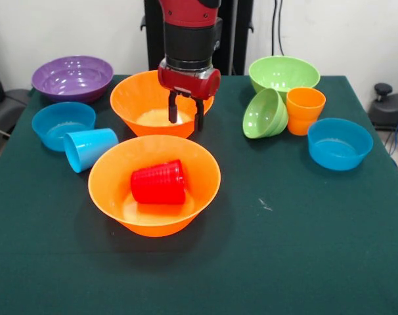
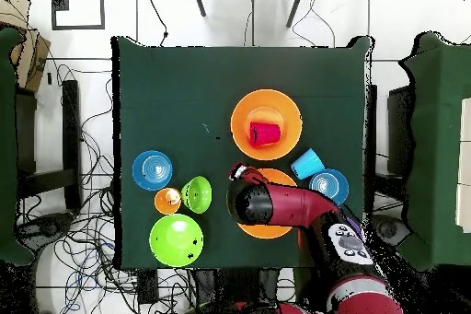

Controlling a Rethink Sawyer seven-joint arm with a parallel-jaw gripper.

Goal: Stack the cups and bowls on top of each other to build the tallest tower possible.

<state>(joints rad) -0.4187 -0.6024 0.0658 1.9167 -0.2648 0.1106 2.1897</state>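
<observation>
Two large orange bowls sit mid-table; the nearer one (image 1: 154,183) holds the red cup (image 1: 159,182) lying on its side. Behind that bowl stands the second orange bowl (image 1: 141,103), with the gripper (image 1: 185,113) hanging over its rim, fingers parted and empty. Far left of it is the purple bowl (image 1: 72,77); right of it, the large green bowl (image 1: 284,73), then the tilted small green bowl (image 1: 264,113) touching the upright orange cup (image 1: 304,110). The light blue cup (image 1: 88,148) lies just left of the nearer orange bowl.

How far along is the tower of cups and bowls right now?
Nothing is stacked yet. The red cup lies on its side in the near orange bowl. The tool hangs open and empty over the far orange bowl. The whole tower remains to be built.
</observation>
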